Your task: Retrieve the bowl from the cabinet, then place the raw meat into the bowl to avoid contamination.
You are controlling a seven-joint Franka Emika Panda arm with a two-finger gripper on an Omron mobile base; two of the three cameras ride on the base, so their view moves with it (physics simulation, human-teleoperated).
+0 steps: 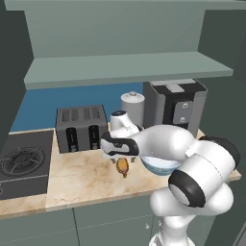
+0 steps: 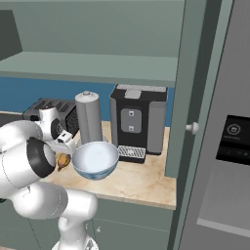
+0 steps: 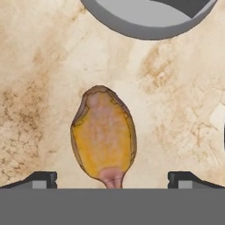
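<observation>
Cabinet [image 1: 120,43] open and bare of the bowl [image 2: 95,159], which already sits on the marble table [image 1: 81,180] just in front of the coffee machine [image 2: 138,117], so retrieval looks done. Still to do: raw meat [image 3: 103,134] lying on the table just beside the bowl, not yet inside it. Hand [image 3: 112,178] poised directly above the meat, fingers spread wide to either side and gripping nothing.

Raw meat [image 1: 123,166] on counter [image 1: 77,180], bowl [image 1: 161,166] just right, toaster [image 1: 81,128] behind-left, canister [image 1: 132,107] behind.
</observation>
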